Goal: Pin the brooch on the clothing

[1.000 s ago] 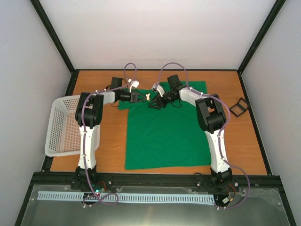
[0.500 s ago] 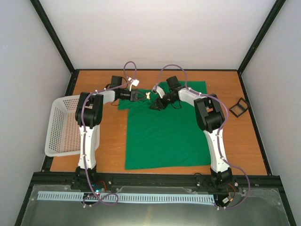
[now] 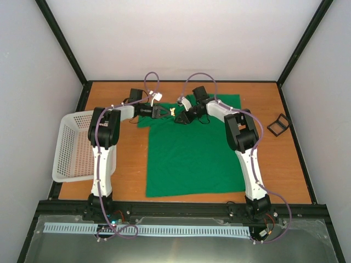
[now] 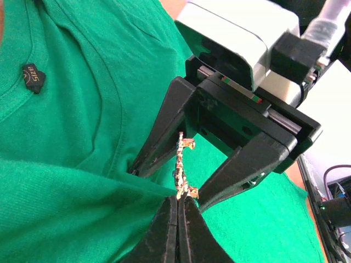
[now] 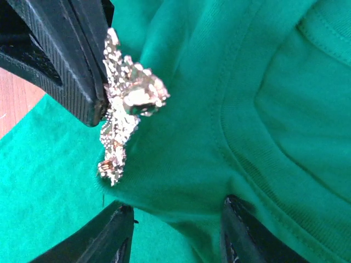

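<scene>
Brooch [image 5: 129, 104] pinched by left claw [image 4: 179, 201]; T-shirt [image 4: 82, 137] tag [image 4: 33, 76] unreadable.

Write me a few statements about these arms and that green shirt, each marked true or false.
The left gripper is shut on the brooch. True.
The right gripper has its jaws apart, a fold of the shirt between them. True.
The brooch lies loose on the shirt. False: it is held at the neckline.
The black box rests on the shirt. False: the black box lies on the table, apart from the shirt.
</scene>
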You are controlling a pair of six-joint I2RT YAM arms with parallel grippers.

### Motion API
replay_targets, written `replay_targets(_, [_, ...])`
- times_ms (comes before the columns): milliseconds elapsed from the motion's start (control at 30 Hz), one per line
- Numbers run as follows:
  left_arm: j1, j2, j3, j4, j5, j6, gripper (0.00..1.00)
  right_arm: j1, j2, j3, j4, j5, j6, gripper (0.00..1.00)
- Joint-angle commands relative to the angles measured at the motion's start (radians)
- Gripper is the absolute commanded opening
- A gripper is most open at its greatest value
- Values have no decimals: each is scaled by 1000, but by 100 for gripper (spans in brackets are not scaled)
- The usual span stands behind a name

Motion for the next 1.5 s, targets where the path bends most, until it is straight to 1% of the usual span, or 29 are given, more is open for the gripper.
replay_targets(0, [2,7,14,-1,34,33,1,-13,40,30,-9,-3,32,42])
replay_targets(100, [1,10,12,0,37,31,1,-15,36,23,2,-38,26,41])
replay_targets(200, [-6,14,14,1,37,27,1,-13,21,3,36,-106,10,44])
replay_targets(300, [-11,15,15,2,39,25,1,-13,17,-3,59,-110,14,47])
replay_targets(667, [-12,9,-6,17,42,10,1,-12,19,-11,156,-150,109,48])
replay_targets(833, [-12,9,-15,34,48,-18,1,-12,7,-40,184,-177,110,48])
replay_targets(1033, [-15,4,-44,62,40,-35,1,-10,-1,-64,222,-229,119,51])
replay_targets(1167, [-17,-5,-67,92,28,-41,1,-10,-9,-84,278,-254,160,52])
replay_targets(1333, [-18,-11,-73,108,24,-43,1,-11,-9,-92,326,-254,212,52])
replay_targets(1467, [-22,-20,-83,112,29,-37,1,-10,-1,-91,341,-250,247,48])
